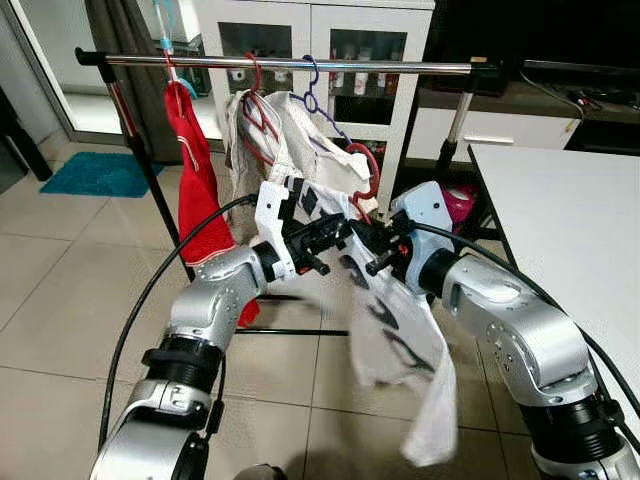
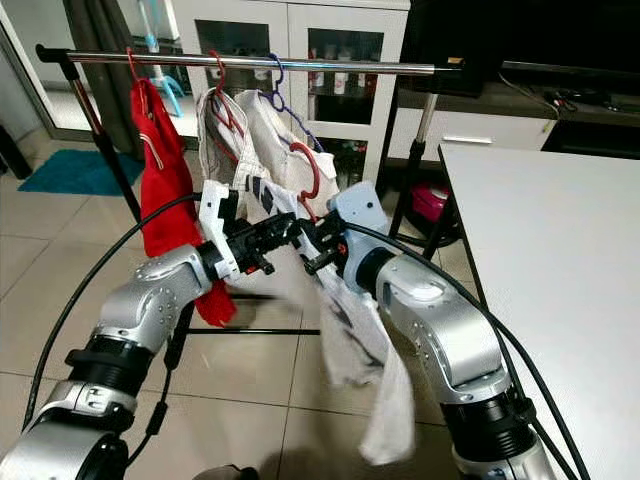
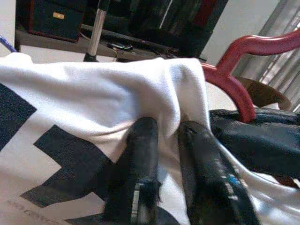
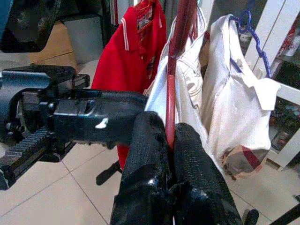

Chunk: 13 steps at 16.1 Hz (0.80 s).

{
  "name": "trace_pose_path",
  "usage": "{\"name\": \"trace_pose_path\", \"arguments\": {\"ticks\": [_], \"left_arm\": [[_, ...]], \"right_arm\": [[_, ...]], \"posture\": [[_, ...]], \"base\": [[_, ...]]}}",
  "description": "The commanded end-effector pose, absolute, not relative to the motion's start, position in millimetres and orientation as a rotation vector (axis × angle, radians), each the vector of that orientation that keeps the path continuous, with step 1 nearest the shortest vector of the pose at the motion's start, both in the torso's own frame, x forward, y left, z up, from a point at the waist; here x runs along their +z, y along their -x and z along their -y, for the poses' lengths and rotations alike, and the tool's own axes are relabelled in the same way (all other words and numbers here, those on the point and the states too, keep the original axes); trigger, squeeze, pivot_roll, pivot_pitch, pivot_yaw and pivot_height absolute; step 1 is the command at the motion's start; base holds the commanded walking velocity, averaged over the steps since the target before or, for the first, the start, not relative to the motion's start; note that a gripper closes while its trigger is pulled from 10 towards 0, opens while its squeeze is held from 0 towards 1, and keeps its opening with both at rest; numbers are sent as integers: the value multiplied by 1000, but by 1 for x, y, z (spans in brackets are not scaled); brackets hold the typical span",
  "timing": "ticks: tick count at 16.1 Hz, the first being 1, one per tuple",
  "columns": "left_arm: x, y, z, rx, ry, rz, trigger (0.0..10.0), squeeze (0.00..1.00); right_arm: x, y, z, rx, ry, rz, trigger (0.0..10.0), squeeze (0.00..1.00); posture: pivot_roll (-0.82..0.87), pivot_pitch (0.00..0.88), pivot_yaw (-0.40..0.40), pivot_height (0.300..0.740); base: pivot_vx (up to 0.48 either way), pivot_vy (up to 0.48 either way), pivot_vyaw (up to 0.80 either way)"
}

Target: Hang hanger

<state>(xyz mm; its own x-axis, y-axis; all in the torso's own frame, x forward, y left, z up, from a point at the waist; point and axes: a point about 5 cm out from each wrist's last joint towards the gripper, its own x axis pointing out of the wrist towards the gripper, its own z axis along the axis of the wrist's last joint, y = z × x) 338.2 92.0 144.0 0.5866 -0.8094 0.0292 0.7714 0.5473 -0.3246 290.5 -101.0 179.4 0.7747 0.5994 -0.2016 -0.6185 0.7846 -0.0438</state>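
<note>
Hanger (image 1: 368,178) hook points up toward 12 o'clock; right gripper (image 4: 169,140) clamps it, left gripper (image 3: 169,154) pinches its shirt (image 1: 400,350).

Both arms raised forward, bent inward, wrists nearly meeting. Left gripper (image 3: 171,140) pinched closed; right gripper (image 4: 171,140) clamped closed too.

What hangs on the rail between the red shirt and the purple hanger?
Between the red shirt and the purple hanger on the rail, a red hanger carrying a white garment hangs, seen in both eye views.
</note>
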Motion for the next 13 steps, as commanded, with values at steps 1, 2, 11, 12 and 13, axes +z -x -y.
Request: {"name": "trace_pose_path", "arguments": {"ticks": [1, 2, 11, 12, 13], "left_arm": [[151, -342, -90, -950, 321, -103, 0, 0], [151, -342, -91, -949, 329, -101, 0, 0], [151, -340, -90, -963, 362, -103, 0, 0], [152, -339, -91, -965, 365, -97, 0, 0], [152, -337, -93, -960, 367, -92, 0, 0]], "right_arm": [[186, -288, 95, 694, 117, -153, 10000, 0], [186, -288, 96, 690, 116, -154, 10000, 0], [185, -291, 101, 640, 113, -164, 10000, 0], [184, -292, 102, 628, 112, -167, 10000, 0], [184, -293, 103, 618, 111, -170, 10000, 0]], "posture": [[-54, 0, 47, 740], [-55, 0, 50, 740], [-57, 0, 62, 740], [-55, 0, 60, 740], [-51, 0, 57, 740]], "base": [[0, 0, 0], [0, 0, 0], [0, 0, 0], [0, 0, 0], [0, 0, 0]]}}
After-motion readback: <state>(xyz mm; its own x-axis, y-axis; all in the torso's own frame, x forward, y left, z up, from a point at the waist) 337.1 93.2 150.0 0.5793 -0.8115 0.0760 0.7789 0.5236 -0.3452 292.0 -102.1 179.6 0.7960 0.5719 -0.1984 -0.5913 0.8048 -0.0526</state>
